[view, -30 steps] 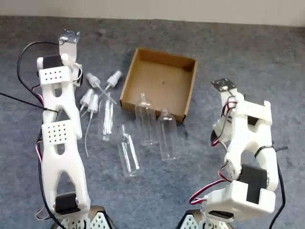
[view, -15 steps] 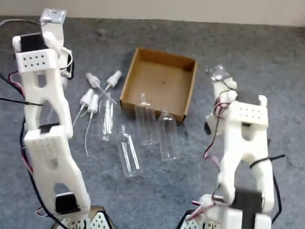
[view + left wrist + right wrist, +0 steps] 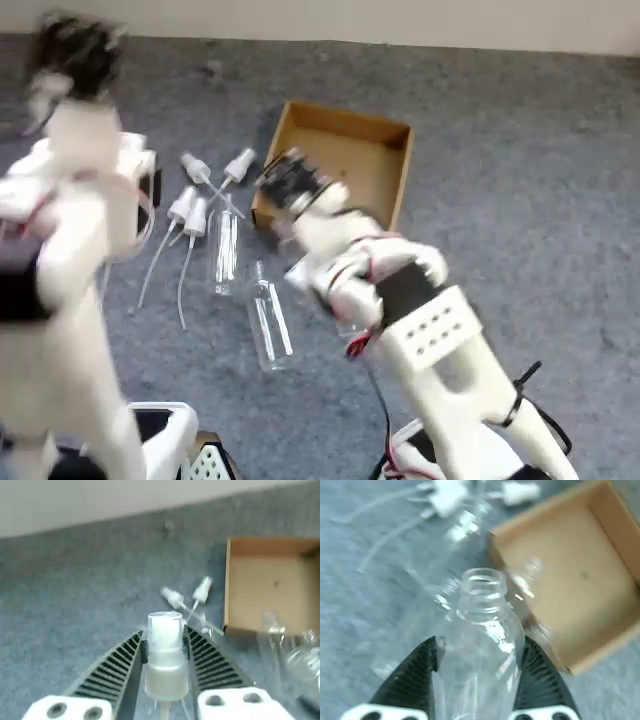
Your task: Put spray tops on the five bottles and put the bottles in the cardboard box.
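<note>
The left gripper (image 3: 164, 635) is clamped on a white plastic spray top (image 3: 165, 666). The top stands upright between the black ribbed fingers (image 3: 120, 662), with its dip tube pointing down towards the wrist. In the high view the left arm (image 3: 70, 230) fills the left side of the frame as a white blur.

The right gripper (image 3: 481, 645) grips a clear plastic bottle (image 3: 480, 617) by its body. The bottle's open threaded neck points away from the wrist and has no top on it. In the high view the right arm (image 3: 425, 330) rises from the lower right to the centre of the frame, and its end lies over the near wall of the open brown cardboard box (image 3: 345, 130).

The box sits in the upper middle of the high view on grey carpet (image 3: 520, 150). Just left of it lie four loose white spray tops (image 3: 195, 168) in a cluster with their thin tubes trailing. Below them, left of centre, two more clear bottles (image 3: 268, 322) lie on their sides, uncapped and just beside each other.
</note>
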Robot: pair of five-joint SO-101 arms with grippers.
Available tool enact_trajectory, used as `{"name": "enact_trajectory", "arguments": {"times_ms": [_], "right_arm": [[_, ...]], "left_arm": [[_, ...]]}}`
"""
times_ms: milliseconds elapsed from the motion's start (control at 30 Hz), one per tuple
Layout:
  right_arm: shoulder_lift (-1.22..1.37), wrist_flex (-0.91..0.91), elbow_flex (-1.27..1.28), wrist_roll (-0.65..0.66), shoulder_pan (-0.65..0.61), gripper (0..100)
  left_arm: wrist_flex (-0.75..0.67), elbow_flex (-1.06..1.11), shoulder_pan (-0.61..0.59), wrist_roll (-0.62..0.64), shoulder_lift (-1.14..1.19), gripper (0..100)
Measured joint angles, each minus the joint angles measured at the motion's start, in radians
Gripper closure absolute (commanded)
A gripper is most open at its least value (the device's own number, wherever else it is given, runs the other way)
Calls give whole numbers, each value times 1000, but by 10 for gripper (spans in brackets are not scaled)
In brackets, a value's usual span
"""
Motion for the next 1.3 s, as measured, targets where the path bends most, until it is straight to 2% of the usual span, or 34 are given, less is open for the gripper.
{"name": "enact_trajectory", "arguments": {"times_ms": [100, 233, 500, 633, 867, 1000, 1200, 1300], "right_arm": [[-55, -137, 126, -32, -94, 995], [-124, -295, 249, -41, -152, 995], [-215, -348, 358, -48, -221, 995], [-216, -354, 371, -48, -222, 995], [-232, -354, 371, -48, -224, 995], [-232, -354, 371, -48, -224, 995], [-232, -354, 371, -48, -222, 995], [-232, -354, 371, -48, -222, 995]], "left_arm": [[-81, 107, 2, 64, -140, 997], [-216, 279, 3, 192, -298, 997], [-578, 704, 3, 405, -563, 996], [-689, 793, 72, 425, -655, 996], [-776, 816, 180, 443, -666, 995], [-790, 833, 175, 451, -666, 995], [-914, 976, 178, 453, -664, 995], [-933, 1011, 176, 456, -660, 995]]}}
